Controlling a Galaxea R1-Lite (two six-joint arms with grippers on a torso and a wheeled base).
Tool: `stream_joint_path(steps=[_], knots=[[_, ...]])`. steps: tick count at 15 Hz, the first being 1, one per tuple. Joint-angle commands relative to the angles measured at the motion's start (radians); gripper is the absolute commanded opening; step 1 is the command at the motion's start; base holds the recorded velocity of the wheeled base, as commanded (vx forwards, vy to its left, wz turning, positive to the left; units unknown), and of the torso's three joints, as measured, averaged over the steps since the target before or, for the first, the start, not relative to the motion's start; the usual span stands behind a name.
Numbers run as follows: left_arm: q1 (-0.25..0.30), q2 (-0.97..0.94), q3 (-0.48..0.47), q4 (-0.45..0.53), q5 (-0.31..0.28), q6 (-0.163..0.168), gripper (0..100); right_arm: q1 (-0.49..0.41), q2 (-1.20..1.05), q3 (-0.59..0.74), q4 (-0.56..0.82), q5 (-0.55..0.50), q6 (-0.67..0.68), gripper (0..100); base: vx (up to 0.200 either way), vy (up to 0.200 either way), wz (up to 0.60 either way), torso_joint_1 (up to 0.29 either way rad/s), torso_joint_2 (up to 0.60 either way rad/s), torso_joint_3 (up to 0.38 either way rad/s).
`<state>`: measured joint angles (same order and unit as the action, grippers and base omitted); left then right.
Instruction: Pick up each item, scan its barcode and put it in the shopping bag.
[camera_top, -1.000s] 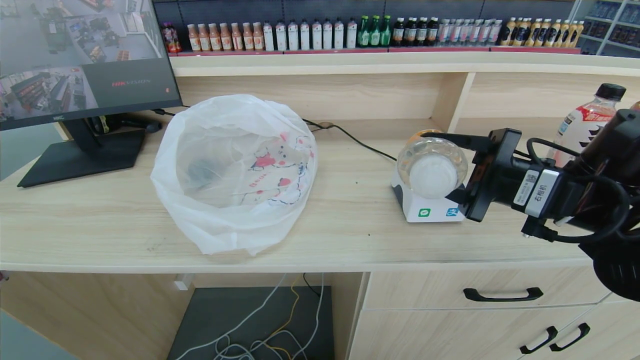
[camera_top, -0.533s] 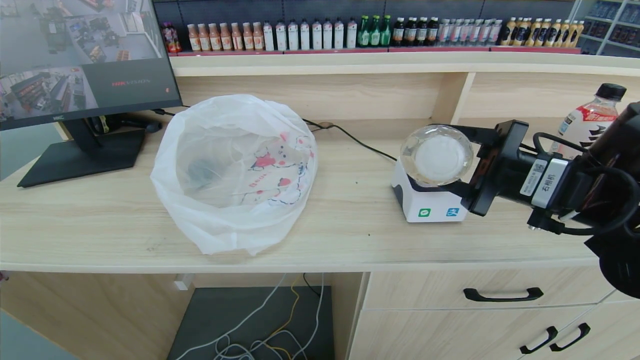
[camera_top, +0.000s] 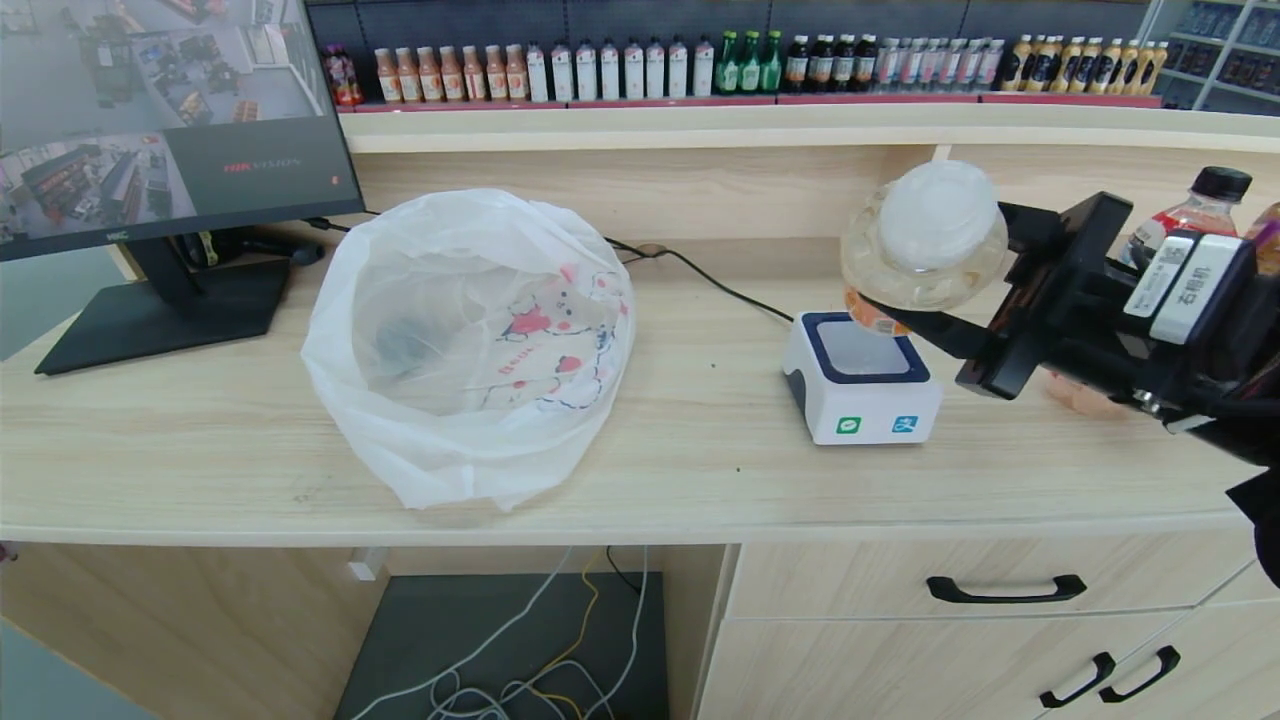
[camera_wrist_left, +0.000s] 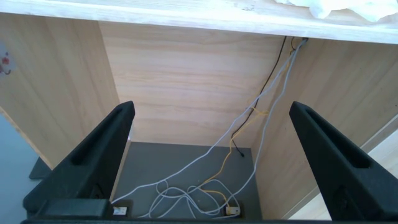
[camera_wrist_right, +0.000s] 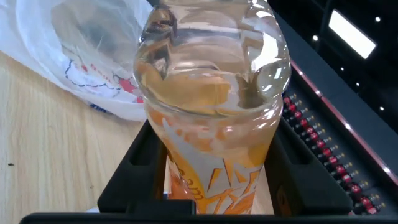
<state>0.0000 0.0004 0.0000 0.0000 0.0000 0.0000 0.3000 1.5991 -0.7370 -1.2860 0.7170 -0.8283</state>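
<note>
Wooden surface (camera_top: 200, 440) holds the scanner (camera_top: 860, 375); just above it my right claw (camera_top: 935, 258) is clenched on the juice bottle (camera_top: 925, 230), so I should carry it level to the shopping bag (camera_top: 470, 340) left of the scanner and release low.

Right hand (camera_top: 925, 262) clamps a bottle (camera_top: 940, 225) aloft; left hand (camera_wrist_left: 211, 112) hangs low, jaws apart.

The shopping bag (camera_top: 470, 340) lies on the surface (camera_top: 700, 470) left of the scanner (camera_top: 860, 385); I hold the bottle (camera_top: 925, 240) above the scanner.
</note>
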Motion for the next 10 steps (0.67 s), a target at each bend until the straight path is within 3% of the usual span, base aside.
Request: stream_joint_path(steps=[1,4,8,10], knots=[[0.000,0.000,0.000,0.000,0.000,0.000,100,0.007,-0.013,0.033,-0.032,-0.024,0.032,0,0.000,0.000,0.00,0.000,0.00,0.000],[-0.002,0.000,0.000,0.000,0.000,0.000,100,0.079,-0.019,0.171,-0.202,-0.215,0.275,0,0.000,0.000,0.00,0.000,0.00,0.000],[0.000,0.000,0.000,0.000,0.000,0.000,100,0.172,-0.022,0.185,-0.222,-0.363,0.399,0,0.000,0.000,0.00,0.000,0.00,0.000],[0.000,0.000,0.000,0.000,0.000,0.000,100,0.177,-0.025,0.166,-0.222,-0.433,0.457,0,0.000,0.000,0.00,0.000,0.00,0.000]])
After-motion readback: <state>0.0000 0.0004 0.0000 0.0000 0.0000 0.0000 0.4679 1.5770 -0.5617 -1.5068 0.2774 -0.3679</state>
